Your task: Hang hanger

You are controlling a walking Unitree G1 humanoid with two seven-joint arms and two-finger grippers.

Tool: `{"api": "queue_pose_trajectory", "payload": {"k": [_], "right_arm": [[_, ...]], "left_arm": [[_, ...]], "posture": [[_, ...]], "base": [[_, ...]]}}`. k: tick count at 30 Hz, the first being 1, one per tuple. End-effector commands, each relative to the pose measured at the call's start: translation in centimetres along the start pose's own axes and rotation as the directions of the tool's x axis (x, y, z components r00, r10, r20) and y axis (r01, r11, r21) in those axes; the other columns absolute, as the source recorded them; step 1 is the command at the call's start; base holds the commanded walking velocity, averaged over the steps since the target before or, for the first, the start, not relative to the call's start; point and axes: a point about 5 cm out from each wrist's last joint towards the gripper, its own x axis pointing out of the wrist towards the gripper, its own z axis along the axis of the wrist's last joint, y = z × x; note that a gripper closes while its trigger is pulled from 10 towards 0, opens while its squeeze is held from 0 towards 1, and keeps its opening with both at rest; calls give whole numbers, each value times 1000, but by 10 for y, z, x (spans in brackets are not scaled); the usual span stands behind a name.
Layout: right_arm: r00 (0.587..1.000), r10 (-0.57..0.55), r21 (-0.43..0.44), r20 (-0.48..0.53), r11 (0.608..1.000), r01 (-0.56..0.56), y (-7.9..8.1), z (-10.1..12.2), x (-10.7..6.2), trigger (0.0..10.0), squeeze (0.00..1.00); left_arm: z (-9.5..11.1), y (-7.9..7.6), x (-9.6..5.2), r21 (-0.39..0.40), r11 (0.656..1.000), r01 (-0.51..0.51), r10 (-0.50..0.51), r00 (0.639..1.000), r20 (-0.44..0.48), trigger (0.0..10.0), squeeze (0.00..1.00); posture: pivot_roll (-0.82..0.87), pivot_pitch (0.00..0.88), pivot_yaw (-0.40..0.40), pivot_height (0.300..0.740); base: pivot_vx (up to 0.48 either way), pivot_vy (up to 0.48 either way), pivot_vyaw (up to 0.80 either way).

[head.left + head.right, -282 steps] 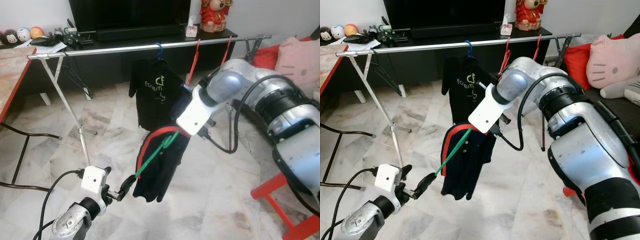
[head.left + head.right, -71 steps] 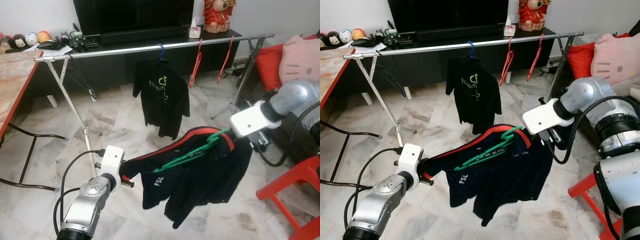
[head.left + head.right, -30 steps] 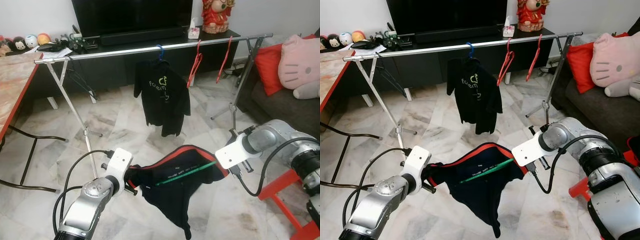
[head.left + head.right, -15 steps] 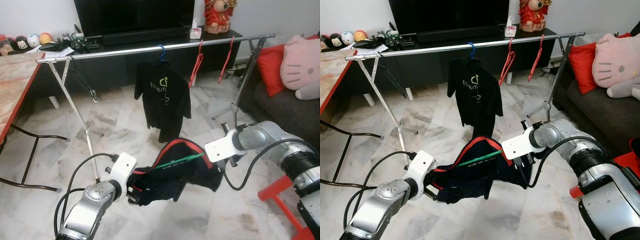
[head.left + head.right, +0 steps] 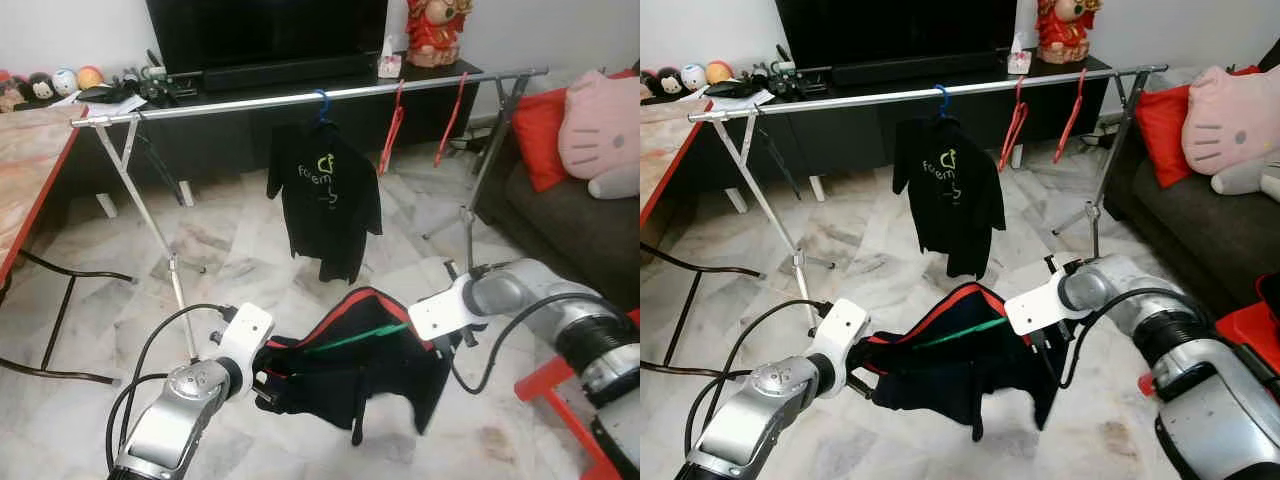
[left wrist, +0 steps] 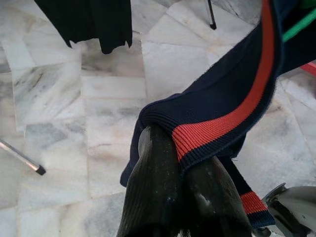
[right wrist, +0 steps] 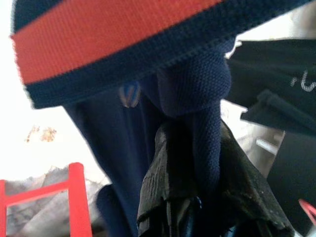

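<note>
A navy shirt [image 5: 355, 375] with red trim hangs low over the floor, stretched between my two grippers. A green hanger [image 5: 352, 339] lies slanted inside its neck opening. My left gripper [image 5: 266, 370] is shut on the shirt's red-banded edge [image 6: 217, 128], its fingers [image 6: 158, 187] pressed together. Pinching navy cloth [image 7: 205, 123] at the shirt's other side is my right gripper [image 5: 436, 336], with its fingers [image 7: 160, 197] shut. The silver clothes rail [image 5: 230, 105] stands well beyond, higher than both grippers.
On the rail hang a black T-shirt [image 5: 325, 195] on a blue hanger and two bare red hangers [image 5: 392, 125]. A red stool [image 5: 570, 395] is near my right arm, a sofa with cushions [image 5: 600, 130] to the right, a red-edged table [image 5: 30, 170] left.
The bunched shirt has dropped open and now hangs lower between the grippers. My right gripper has moved well down and to the right; the left has barely moved.
</note>
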Motion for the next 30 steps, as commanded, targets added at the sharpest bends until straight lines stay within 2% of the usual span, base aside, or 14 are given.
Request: {"api": "queue_pose_trajectory", "payload": {"k": [1,3,11,14,15,16,17,18,20,23,27,29,30], "right_arm": [[999,-35,28,-25,999,36,0,1,4,10000,0],[997,-66,62,-32,996,68,-1,6,8,10000,0],[997,-76,74,-33,994,78,-1,8,10,10000,0],[991,-93,256,91,964,67,5,46,28,10000,0],[991,-93,256,91,964,67,5,46,28,10000,0],[985,-107,313,137,948,59,7,64,34,10000,0],[980,-122,338,155,939,64,7,74,37,10000,0],[980,-122,338,155,939,64,7,74,37,10000,0],[961,-143,427,236,904,29,8,99,39,10000,0],[961,-152,429,232,902,39,7,104,40,10000,0],[959,-206,472,193,877,93,1,106,42,10000,0],[952,-250,522,179,844,124,-4,105,40,10000,0],[945,-277,561,173,817,137,-8,103,38,10000,0]], "left_arm": [[7,-1,-1,4,1000,12,-12,1000,15,0,0],[9,-3,-1,-2,1000,22,-22,1000,22,0,0],[10,-4,-1,-3,1000,25,-25,999,24,0,0],[20,-9,1,-21,998,51,-50,997,65,0,0],[20,-9,1,-21,998,51,-50,997,65,0,0],[25,-14,2,-32,997,68,-65,994,89,0,0],[29,-18,2,-34,996,81,-77,991,107,0,0],[29,-18,2,-34,996,81,-77,991,107,0,0],[39,-27,2,-32,992,123,-117,983,144,0,0],[41,-31,2,-34,990,138,-132,980,152,0,0],[40,-37,3,-23,985,169,-165,977,138,0,0],[31,-39,3,13,985,175,-175,980,89,0,0],[21,-39,2,74,982,172,-174,984,23,0,0]], "posture": [[-168,0,29,740],[-168,0,29,740],[-168,0,29,740],[-159,0,21,740],[-159,0,21,740],[-159,0,21,740],[-156,0,16,740],[-156,0,16,740],[-152,0,13,740],[-149,0,13,740],[-146,0,9,740],[-146,0,9,740],[-144,0,8,740]], "base": [[0,0,0],[0,0,0],[0,0,0],[0,0,0],[0,0,0],[0,0,0],[0,0,0],[0,0,0],[0,0,0],[0,0,0],[0,0,0],[0,0,0],[0,0,0]]}}
